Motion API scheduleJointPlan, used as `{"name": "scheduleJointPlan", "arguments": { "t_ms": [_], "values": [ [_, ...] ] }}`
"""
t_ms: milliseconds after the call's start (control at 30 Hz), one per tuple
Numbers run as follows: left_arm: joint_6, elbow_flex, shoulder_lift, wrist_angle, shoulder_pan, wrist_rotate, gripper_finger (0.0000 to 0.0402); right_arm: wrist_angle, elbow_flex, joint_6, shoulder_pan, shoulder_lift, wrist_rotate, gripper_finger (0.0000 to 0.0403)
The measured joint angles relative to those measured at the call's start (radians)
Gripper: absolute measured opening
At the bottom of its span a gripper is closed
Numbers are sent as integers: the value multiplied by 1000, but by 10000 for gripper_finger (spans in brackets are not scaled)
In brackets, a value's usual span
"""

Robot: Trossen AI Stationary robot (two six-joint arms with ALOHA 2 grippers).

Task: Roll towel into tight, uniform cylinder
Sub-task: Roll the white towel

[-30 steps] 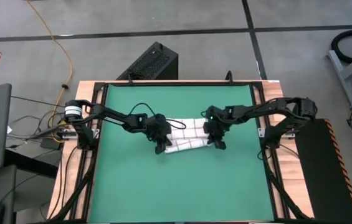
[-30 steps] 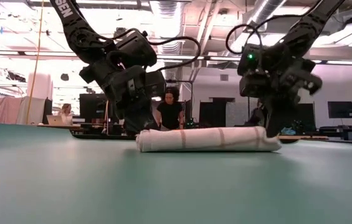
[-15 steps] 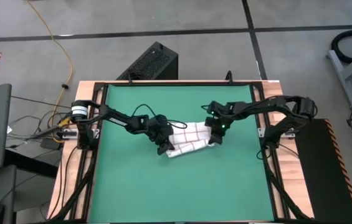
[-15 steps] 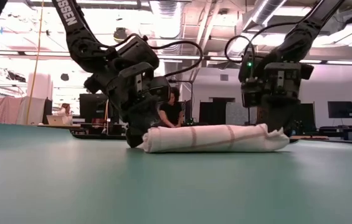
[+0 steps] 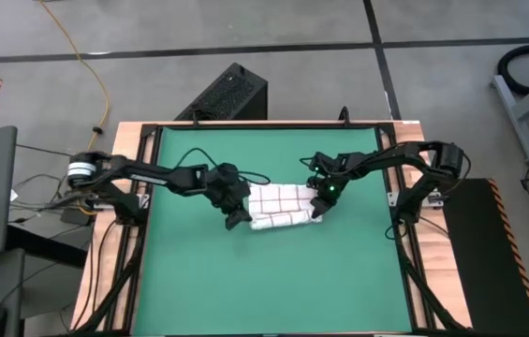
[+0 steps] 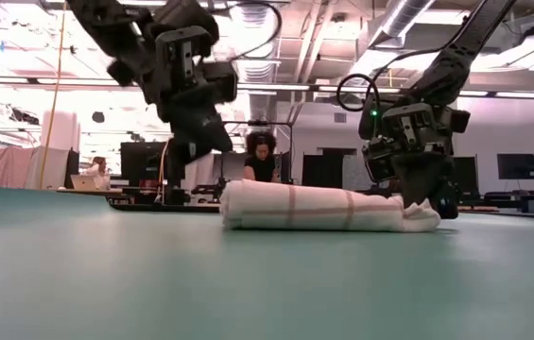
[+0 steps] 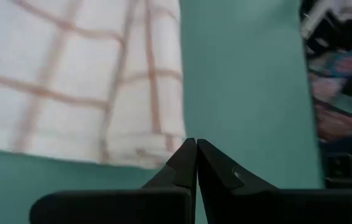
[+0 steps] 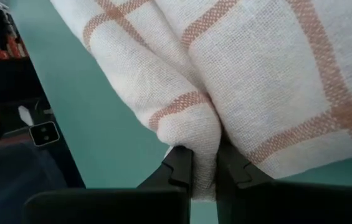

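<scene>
Since a second ago the left hand has let go of the roll's end and risen clear of the mat, while the right hand has stayed nearly in place, still holding its end of the cloth.

Nearest the low camera lies the towel, a white checked cloth partly rolled into a thick cylinder on the green mat, about midway across the bench and a little nearer the far edge than the near one. From above, the towel shows its rolled edge toward the near side and a flat, unrolled part toward the far side.

Its right end sits in the right hand: in the right wrist view the two fingers are nearly closed and pinch a fold of the towel between them. That arm reaches in from the right edge of the bench, bent low, its wrist angled down onto the cloth.

Just beside the towel's left end hangs the left hand, above the mat and not touching the cloth. Its fingers are pressed together and hold nothing, with the towel's edge just beyond the tips. The left arm stretches in long from the left edge of the bench.

Beyond the far edge, a person stands in the room.
</scene>
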Motion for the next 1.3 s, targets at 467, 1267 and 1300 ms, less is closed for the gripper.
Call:
{"name": "scheduleJointPlan", "arguments": {
  "t_ms": [467,1267,1300],
  "values": [
    [587,133,-23,-197,-106,-386,0,-6,-2,56,-10,2,-145,44],
    [841,133,193,-20,-216,-429,0,10,-1,185,-22,1,-256,44],
    [856,132,193,-42,-223,-430,0,10,-1,186,-22,1,-256,44]
  ]
}}
